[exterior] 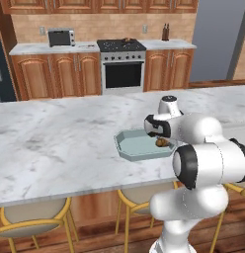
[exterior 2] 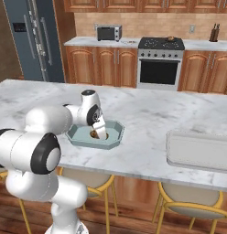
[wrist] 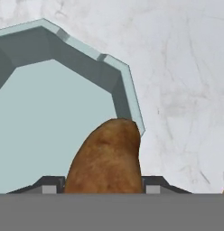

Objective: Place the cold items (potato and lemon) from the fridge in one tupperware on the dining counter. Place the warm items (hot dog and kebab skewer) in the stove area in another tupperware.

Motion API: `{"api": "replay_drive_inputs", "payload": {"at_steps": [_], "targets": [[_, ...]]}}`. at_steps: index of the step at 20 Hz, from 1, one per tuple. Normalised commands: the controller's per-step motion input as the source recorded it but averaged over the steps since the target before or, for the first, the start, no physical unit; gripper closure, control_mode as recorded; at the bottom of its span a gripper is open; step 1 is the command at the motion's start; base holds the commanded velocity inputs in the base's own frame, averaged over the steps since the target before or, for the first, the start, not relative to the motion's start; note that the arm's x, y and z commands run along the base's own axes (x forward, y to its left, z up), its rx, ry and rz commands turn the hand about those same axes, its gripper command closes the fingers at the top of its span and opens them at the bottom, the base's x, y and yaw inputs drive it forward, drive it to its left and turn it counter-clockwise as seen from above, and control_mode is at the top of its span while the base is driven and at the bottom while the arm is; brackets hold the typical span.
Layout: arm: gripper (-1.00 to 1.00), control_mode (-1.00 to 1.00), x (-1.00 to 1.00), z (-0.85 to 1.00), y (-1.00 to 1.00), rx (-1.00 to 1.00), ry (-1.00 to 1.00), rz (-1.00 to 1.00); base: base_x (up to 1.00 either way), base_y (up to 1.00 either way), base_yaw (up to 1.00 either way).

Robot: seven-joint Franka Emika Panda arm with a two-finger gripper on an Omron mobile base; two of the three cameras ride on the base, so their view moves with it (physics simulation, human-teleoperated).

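A brown potato (exterior: 162,143) (exterior 2: 94,134) (wrist: 107,158) sits between the fingers of my gripper (exterior: 160,140) (exterior 2: 98,131) (wrist: 105,188), which is shut on it. The gripper reaches down into the right end of a pale blue-green octagonal tupperware (exterior: 134,146) (exterior 2: 113,133) (wrist: 46,113) on the dining counter (exterior: 55,143) (exterior 2: 147,114). I cannot tell whether the potato touches the floor of the tupperware, which is otherwise bare. A small brownish thing (exterior: 127,39) (exterior 2: 170,38) lies on the stove, too small to name. The lemon is out of view.
A second pale, flat tupperware (exterior 2: 200,151) lies on the counter to the right. The stove (exterior: 122,59) (exterior 2: 161,59) and a toaster oven (exterior: 61,37) (exterior 2: 109,33) stand at the back wall, the fridge (exterior 2: 33,41) at the far left. Yellow-legged stools (exterior: 33,217) (exterior 2: 188,205) line the counter's near side.
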Motion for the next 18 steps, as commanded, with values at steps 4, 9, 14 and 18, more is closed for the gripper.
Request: {"api": "replay_drive_inputs", "payload": {"at_steps": [4,9,14,18], "targets": [[1.00,-1.00,0.20,-0.14,0.05,0.00,0.02,0.00,0.00,0.00,0.00],[1.00,-1.00,0.06,-0.12,0.00,0.00,0.04,0.00,0.00,0.00,0.00],[1.00,-1.00,0.06,-0.17,0.00,0.01,0.04,0.00,0.00,0.00,0.00],[1.00,-1.00,0.13,-0.22,0.00,0.00,0.01,0.00,0.00,0.00,0.00]]}}
